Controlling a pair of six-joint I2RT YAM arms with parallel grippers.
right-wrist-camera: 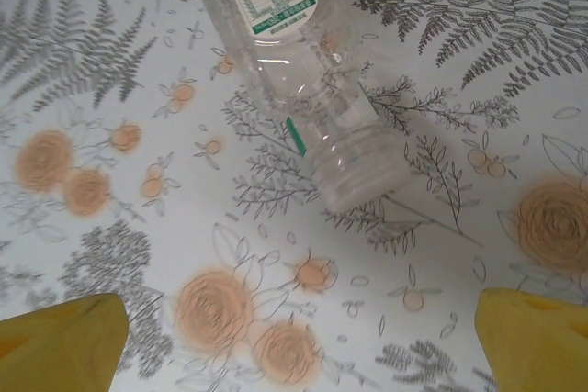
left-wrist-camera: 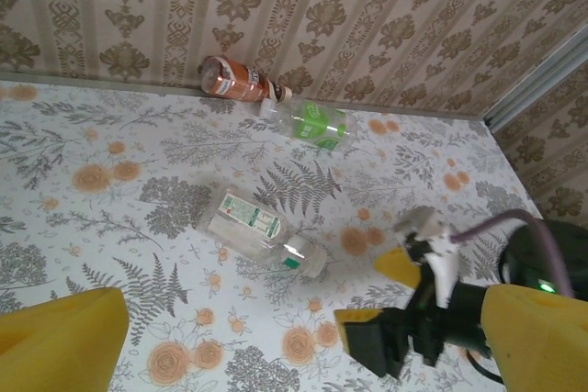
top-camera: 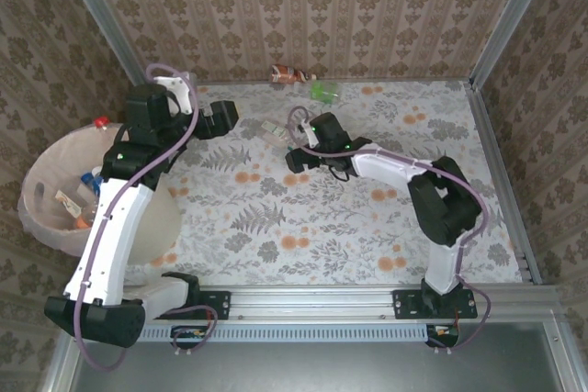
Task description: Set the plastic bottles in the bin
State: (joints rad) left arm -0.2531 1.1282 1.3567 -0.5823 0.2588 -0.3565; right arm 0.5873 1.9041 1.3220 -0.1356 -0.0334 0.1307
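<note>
Just ahead of the spread right pincer (right-wrist-camera: pixel 299 341) lies a clear bottle (right-wrist-camera: pixel 308 80).

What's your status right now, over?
Left fingers open, empty. Right fingers open, facing white-label bottle. Orange bottle, green bottle at far wall. Nothing blocking.

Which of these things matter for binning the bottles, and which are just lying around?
Job: white-label bottle, orange bottle, green bottle, bin, bottles already in it.
Just there: floral tablecloth, wallpaper, rail.
</note>
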